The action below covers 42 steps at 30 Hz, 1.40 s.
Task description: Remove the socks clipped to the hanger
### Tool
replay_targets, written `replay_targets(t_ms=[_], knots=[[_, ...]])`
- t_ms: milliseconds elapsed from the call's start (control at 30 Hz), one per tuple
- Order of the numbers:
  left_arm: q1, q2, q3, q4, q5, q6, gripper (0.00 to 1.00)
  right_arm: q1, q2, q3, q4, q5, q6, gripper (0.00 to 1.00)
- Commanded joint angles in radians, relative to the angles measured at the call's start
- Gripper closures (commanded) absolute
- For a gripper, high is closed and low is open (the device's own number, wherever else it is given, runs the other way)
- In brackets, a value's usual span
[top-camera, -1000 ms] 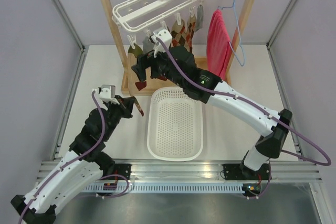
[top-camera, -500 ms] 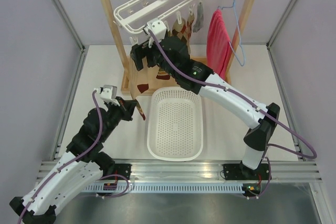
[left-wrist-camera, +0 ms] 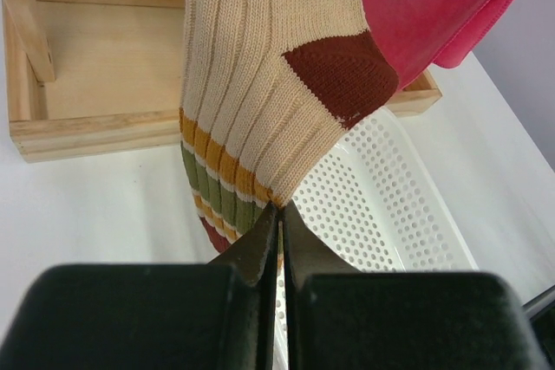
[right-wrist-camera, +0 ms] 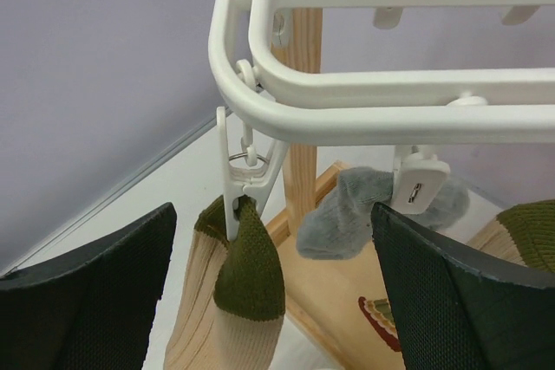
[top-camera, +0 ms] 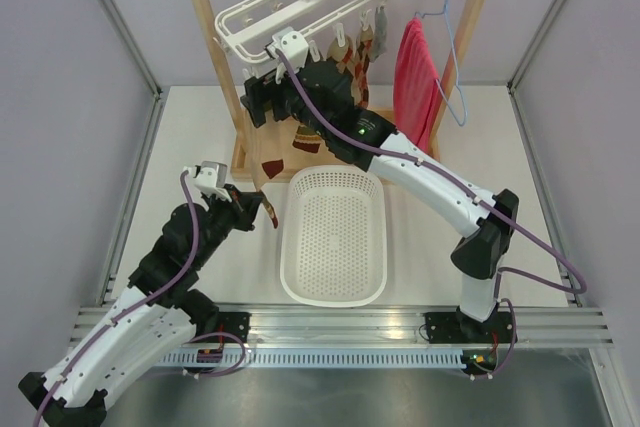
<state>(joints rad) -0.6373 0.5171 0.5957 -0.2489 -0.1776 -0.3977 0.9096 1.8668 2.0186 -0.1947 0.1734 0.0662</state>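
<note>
The hanger [top-camera: 300, 9] is a white plastic rect. frame w/ a top hook. It hangs tilted on the wooden rack [top-camera: 212, 42], directly above the right end effector [top-camera: 264, 105], w/ small white clips dangling under its rail. The socks [top-camera: 352, 47] clipped in a row to the right of that end effector are argyle brown/red/cream, plus one grey. In the wrist view its fingers stand wide apart, holding nothing. Betw. them an olive-toed sock [right-wrist-camera: 248, 276] hangs from the corner clip, w/ a grey sock [right-wrist-camera: 334, 223] in the next clip behind. The left end effector [left-wrist-camera: 279, 217] is fully closed, pinching the banded end of a striped sock [left-wrist-camera: 251, 93]. That sock is beige rib w/ a dark-red heel and mustard/olive/red bands, and it's still on the hanger.

Vs 1 s ago, the right end effector has moved across to just under the hanger's left end, jaws as wide as before. The left one has barely shifted and has the same sock.

The desk [top-camera: 190, 137] is white. A white perforated basket [top-camera: 292, 247] sits just right of the left end effector. A red towel [top-camera: 412, 72] and blue wire hanger [top-camera: 452, 47] are well right of the right one. The walls [top-camera: 60, 97] are lilac-grey.
</note>
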Motion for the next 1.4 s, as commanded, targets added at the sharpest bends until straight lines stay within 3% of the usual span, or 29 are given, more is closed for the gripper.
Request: replay_targets(t_ms=[0, 400, 733, 1133, 1233, 1267, 1367], knots=[[-0.002, 0.006, 0.042, 0.005, 0.016, -0.026, 0.98, 0.005, 0.003, 0.032, 0.029, -0.040, 0.029, 0.04], [-0.004, 0.014, 0.035, 0.005, 0.024, -0.027, 0.98, 0.023, 0.028, 0.084, 0.041, -0.057, 0.046, 0.06], [-0.005, 0.011, 0.035, 0.007, 0.033, -0.029, 0.98, 0.023, 0.089, 0.181, 0.040, -0.058, 0.026, 0.22], [-0.004, 0.009, 0.033, 0.003, 0.040, -0.029, 0.98, 0.023, 0.111, 0.196, 0.044, -0.029, 0.007, 0.58], [-0.004, 0.011, 0.032, 0.003, 0.040, -0.029, 0.98, 0.025, 0.112, 0.192, 0.044, -0.019, 0.004, 0.75], [-0.004, 0.011, 0.032, 0.003, 0.040, -0.029, 0.98, 0.023, 0.114, 0.192, 0.044, -0.009, 0.006, 0.93], [-0.004, 0.012, 0.032, 0.003, 0.041, -0.029, 0.98, 0.023, 0.117, 0.190, 0.047, -0.005, 0.006, 0.99]])
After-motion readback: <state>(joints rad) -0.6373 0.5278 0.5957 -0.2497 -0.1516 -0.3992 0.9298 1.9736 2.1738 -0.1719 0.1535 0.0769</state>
